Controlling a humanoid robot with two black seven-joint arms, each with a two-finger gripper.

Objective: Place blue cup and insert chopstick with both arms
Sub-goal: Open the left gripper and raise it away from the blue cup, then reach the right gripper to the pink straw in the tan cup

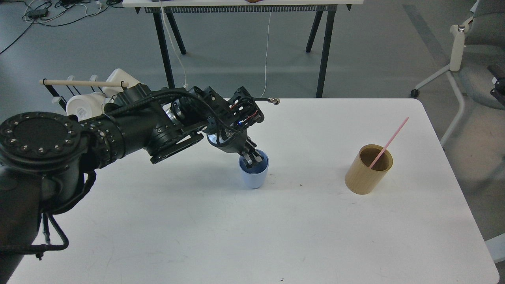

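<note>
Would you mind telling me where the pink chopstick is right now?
In the head view, the pink chopstick leans inside the tan wooden holder on the table's right side, well right of the blue cup.

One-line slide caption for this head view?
Left claw at the rim of the upright blue cup mid-table; pink chopstick leans in the wooden holder to the right.

Tan wooden holder (369,169) upright on white table (315,236); wire rack (85,92) with white cups far left.

Left arm (118,130) reaches forward, wrist bent down, gripper (252,158) fingers close together.
</note>
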